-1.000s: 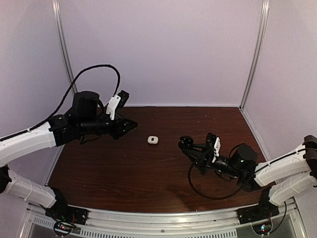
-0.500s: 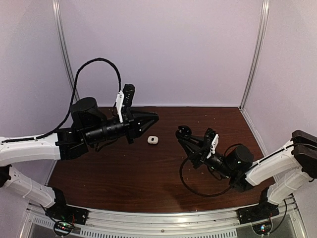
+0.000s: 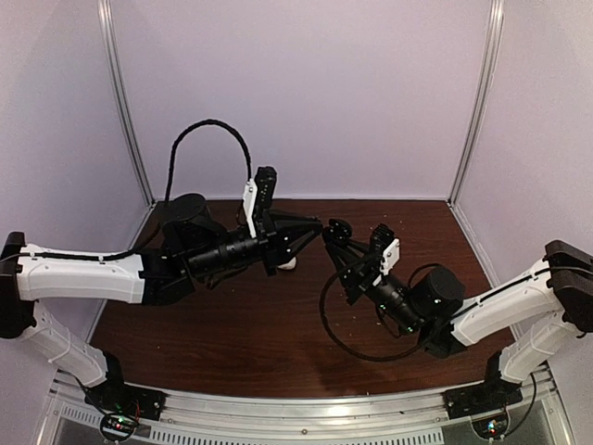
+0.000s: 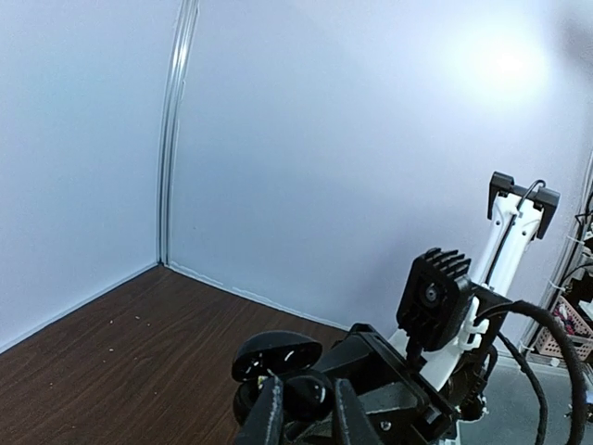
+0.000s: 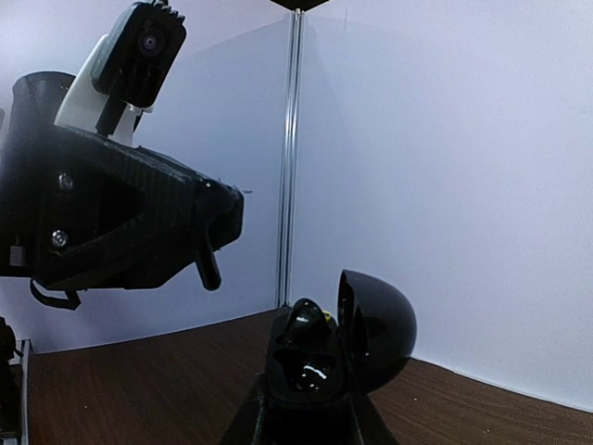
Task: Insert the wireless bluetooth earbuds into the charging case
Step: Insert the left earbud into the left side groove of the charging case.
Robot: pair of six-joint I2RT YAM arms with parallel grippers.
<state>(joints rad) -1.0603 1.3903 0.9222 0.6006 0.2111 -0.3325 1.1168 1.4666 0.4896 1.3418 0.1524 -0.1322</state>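
Left gripper (image 3: 317, 233) arrived beside case (image 5: 371, 329) in right gripper (image 5: 306, 417).

- The top camera sits above and behind the arm bases (image 3: 125, 399); from far, we look down and forward over the whole counter (image 3: 232, 320), up to the back wall (image 3: 306, 93).
- The left wrist camera (image 5: 146, 42) looks low along its own fingers (image 4: 268, 417), very near, facing the right wrist camera (image 4: 434, 289).
- The right one looks the opposite way, close over the charging case (image 5: 324, 352).
- All three views share the place where the left hand (image 3: 310, 235) meets the right hand (image 3: 338, 243).
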